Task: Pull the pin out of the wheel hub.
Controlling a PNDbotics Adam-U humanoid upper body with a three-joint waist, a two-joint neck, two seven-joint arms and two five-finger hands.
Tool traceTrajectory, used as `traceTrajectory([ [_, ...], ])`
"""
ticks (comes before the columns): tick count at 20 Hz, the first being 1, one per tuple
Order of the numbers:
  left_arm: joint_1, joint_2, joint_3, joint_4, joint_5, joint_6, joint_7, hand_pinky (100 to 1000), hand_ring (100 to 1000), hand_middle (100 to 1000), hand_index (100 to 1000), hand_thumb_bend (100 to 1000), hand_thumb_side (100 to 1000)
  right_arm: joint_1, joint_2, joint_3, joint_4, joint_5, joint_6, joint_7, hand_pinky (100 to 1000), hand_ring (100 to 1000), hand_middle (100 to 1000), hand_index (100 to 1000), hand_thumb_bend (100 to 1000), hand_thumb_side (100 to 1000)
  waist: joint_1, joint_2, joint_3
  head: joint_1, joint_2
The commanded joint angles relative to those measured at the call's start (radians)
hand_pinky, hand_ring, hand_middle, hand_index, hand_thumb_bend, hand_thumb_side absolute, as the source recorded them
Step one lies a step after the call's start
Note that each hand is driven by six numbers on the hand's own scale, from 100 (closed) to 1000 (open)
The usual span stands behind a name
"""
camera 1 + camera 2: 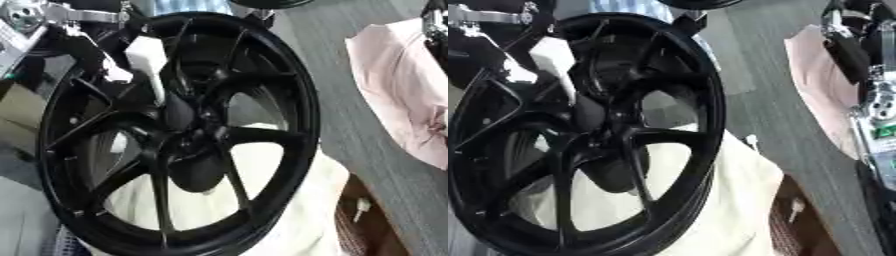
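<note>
At the centre of the left eye view, the black wheel (175, 135) lies face-up, its hub (188, 127) near the middle. The left hand (179, 112) is reached in from eleven o'clock; finger state cannot be told. No pin can be made out, so locating it is judged to be needed first.

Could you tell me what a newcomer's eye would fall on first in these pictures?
A large black wheel with thin spokes fills the left and middle, lying over a cream cloth. The left hand reaches in from the upper left toward the hub. A pink cloth lies at the right edge.
</note>
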Motion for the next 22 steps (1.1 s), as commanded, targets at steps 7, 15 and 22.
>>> traceTrajectory([
  [7,-0.033,0.015,0.055,-0.021,0.058,-0.116,-0.136,686,590,431,590,118,386,-0.014,-0.015,-0.001,-0.022,-0.005,-0.001,-0.002,879,804,807,842,162,552,-0.008,-0.017,0.001,0.001,-0.001],
  [15,-0.050,0.025,0.108,-0.042,0.151,-0.048,-0.135,651,554,372,525,175,272,-0.011,-0.017,-0.003,-0.022,-0.004,0.000,-0.003,879,804,807,842,161,553,-0.007,-0.020,0.006,-0.004,0.002],
  [22,-0.055,0.066,0.187,-0.054,0.244,0.028,-0.094,650,549,365,520,188,259,-0.006,-0.022,-0.005,-0.021,-0.003,0.001,-0.005,879,805,807,842,162,553,-0.004,-0.024,0.014,-0.013,0.008],
])
